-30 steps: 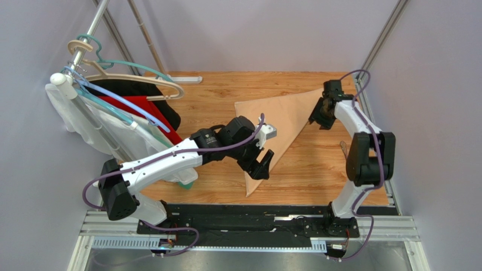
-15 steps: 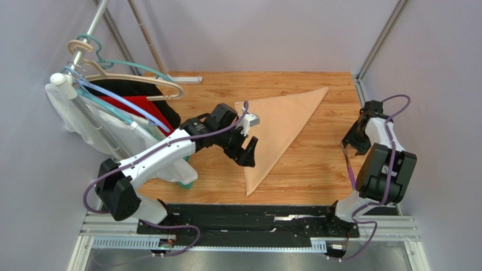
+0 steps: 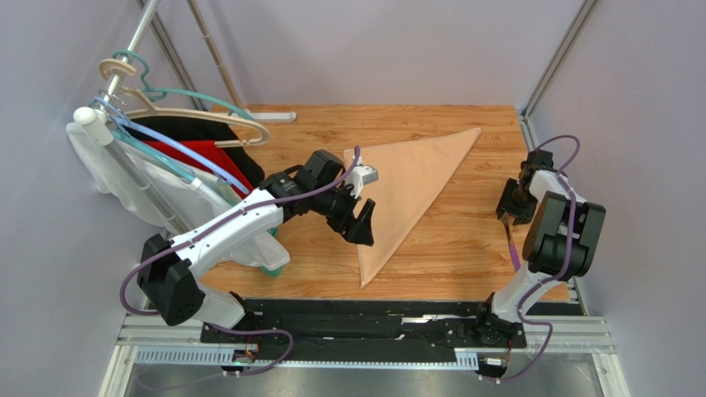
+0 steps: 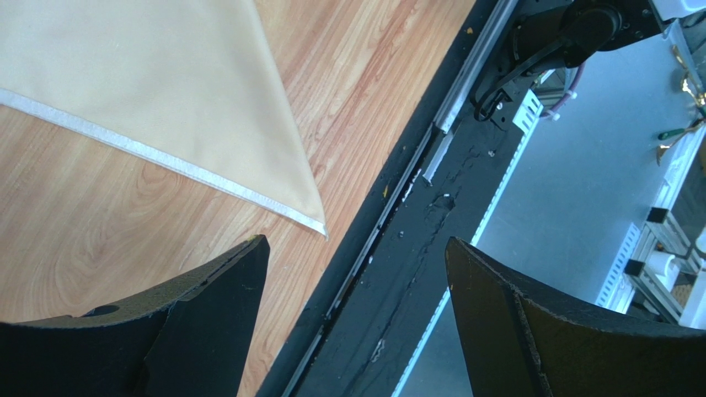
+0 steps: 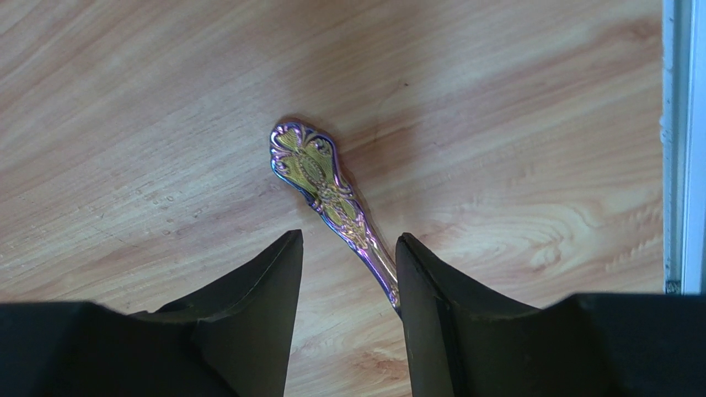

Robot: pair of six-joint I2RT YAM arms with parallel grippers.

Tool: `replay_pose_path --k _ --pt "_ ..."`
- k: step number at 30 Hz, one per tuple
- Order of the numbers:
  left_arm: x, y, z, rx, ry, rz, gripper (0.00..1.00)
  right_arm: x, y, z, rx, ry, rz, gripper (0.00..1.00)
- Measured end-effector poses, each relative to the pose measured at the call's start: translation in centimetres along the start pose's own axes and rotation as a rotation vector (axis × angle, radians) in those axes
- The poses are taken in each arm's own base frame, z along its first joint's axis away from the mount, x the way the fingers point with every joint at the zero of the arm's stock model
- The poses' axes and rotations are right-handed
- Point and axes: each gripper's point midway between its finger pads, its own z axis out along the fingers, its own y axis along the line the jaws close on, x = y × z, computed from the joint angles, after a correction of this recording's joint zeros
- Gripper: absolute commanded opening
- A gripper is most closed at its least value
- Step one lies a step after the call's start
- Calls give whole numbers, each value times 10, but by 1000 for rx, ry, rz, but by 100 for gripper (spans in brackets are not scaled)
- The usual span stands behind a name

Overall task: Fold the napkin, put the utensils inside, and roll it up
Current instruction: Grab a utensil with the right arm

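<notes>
The peach napkin [image 3: 412, 186] lies flat on the wooden table, folded into a triangle; its near corner [image 4: 317, 227] shows in the left wrist view. My left gripper [image 3: 365, 225] is open and empty, just left of the napkin's left edge [image 4: 356, 248]. A utensil with an ornate purple and gold handle [image 5: 321, 184] lies on the wood at the table's right side [image 3: 511, 248]. My right gripper [image 3: 508, 208] is open right above it [image 5: 350, 240], the handle running between the fingertips close to the right finger [image 5: 431, 289]. Other utensils are visible beyond the base rail.
A rack of hangers with white, red and black garments [image 3: 170, 165] stands at the left. The black base rail [image 3: 373, 318] runs along the near edge [image 4: 431, 248]. A metal frame rail [image 5: 681, 141] borders the table's right edge. A white bar [image 3: 269, 117] lies at the back.
My right gripper left the napkin's far corner and swung to the right edge, over the utensil. My left gripper pulled back left off the napkin. The napkin corner now lies flat.
</notes>
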Motion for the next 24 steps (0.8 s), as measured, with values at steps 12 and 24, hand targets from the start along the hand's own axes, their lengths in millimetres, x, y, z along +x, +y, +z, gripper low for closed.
replay_pose_path --k 12,24 --pt "-6 -2 -6 43 -30 -18 87 -8 6 15 -29 -27 -86 33" --pt "-6 1 -6 51 -32 -33 87 -21 44 18 -11 -28 -206 19"
